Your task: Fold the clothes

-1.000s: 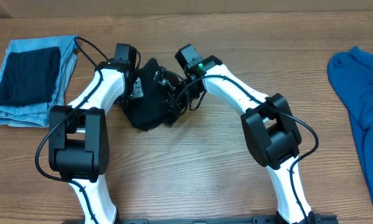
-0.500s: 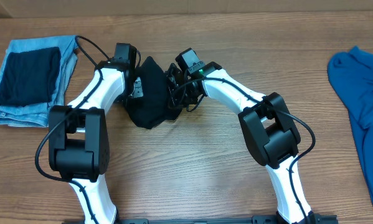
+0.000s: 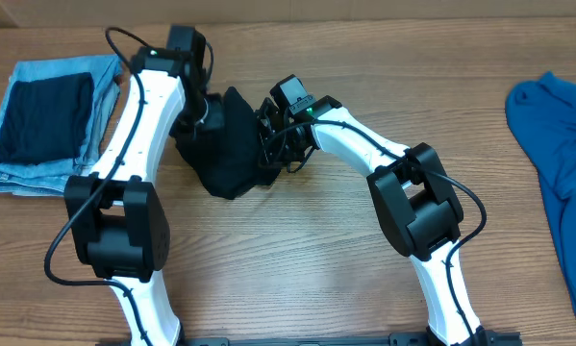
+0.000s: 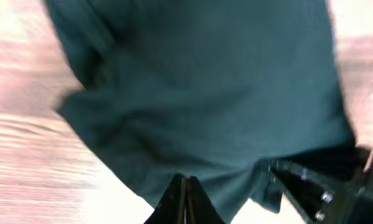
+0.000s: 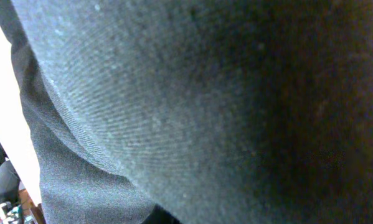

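The black T-shirt (image 3: pixel 225 154) sits bunched in a dark heap on the wooden table (image 3: pixel 297 259), to the right of the folded jeans (image 3: pixel 100 82) and near them, with a strip of bare wood between; the heap rises to a soft peak at its far edge and sags to a rounded lobe at its near edge; the left gripper (image 4: pixel 183 185) is at the side of the shirt that faces the jeans, its two fingers pressed together to a single point with the thin cloth caught at their tips (its wrist view is blurred, so how much fabric is caught cannot be told); black fabric drapes across the middle of that view; the right gripper (image 3: pixel 268 144) is on the side of the shirt away from the jeans, pushed into the cloth; its wrist view shows only dark weave close against the lens, so its fingers are hidden; they are drawn together, though whether any cloth is between them I cannot tell; a dark folded cloth (image 3: pixel 42 117) lies on top of the jeans; a bright blue garment (image 3: pixel 557 154) lies far to the right of the jeans, well apart from the shirt
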You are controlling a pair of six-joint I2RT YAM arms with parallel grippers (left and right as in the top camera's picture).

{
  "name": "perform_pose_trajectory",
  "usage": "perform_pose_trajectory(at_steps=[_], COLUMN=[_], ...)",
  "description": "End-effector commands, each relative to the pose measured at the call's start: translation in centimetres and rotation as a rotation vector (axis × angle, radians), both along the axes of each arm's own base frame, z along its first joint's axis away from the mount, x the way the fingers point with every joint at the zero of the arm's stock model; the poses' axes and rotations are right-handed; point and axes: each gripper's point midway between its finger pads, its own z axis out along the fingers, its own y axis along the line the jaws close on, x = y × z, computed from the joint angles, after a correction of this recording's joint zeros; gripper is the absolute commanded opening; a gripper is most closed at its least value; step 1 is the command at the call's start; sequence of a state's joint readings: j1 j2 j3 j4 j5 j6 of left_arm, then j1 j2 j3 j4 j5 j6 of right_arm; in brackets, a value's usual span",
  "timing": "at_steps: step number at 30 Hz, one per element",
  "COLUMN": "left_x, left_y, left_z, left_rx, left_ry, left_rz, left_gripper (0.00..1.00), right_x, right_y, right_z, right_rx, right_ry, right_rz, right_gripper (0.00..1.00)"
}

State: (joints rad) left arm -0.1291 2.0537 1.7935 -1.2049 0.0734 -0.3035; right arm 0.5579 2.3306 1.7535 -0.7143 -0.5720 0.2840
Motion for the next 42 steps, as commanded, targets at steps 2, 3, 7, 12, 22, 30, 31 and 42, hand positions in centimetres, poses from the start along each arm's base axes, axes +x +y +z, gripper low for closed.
perform_pose_trajectory(at_steps=[2,3,7,12,22,30,31,42], left_x=[-3.8,-4.4,-6.8,-8.1,-8.0,-8.2,-8.2,-8.1], left_y=[-3.3,-3.7,-3.7,-2.9,-2.2,-2.0,-2.0,-1.8], left_z=[-2.6,-3.1,-6.0,-9.8,-10.0,-10.0,-10.0,-10.0], left_rx=[-0.118,-0.131,-0.13,-0.093,-0.059,-0.051,-0.051,-0.04], left_ry=[0.133,0.157,0.225,0.226,0.216,0.223,0.223,0.22], left_rz=[-0.026,-0.03,-0.033,-0.01,-0.015,-0.014,-0.014,-0.014], left_gripper=[0.04,0.04,0.04,0.04,0.04,0.04,0.04,0.04], right_x=[-0.3,-0.3,-0.3,-0.5,6.7,7.4,7.3,7.4], right_y=[-0.6,-0.6,-0.6,-0.4,0.4,2.8,3.1,4.3], right_z=[-2.0,-2.0,-2.0,-1.7,15.3,9.9,9.0,-1.4], right_rx=[-0.046,-0.046,-0.046,-0.032,0.1,0.092,0.088,0.061], right_ry=[0.017,0.017,0.017,0.028,-0.336,-0.317,-0.309,-0.211], right_rz=[-0.01,-0.01,-0.01,0.0,0.01,0.039,0.046,0.069], right_gripper=[0.04,0.04,0.04,0.04,0.04,0.04,0.04,0.04])
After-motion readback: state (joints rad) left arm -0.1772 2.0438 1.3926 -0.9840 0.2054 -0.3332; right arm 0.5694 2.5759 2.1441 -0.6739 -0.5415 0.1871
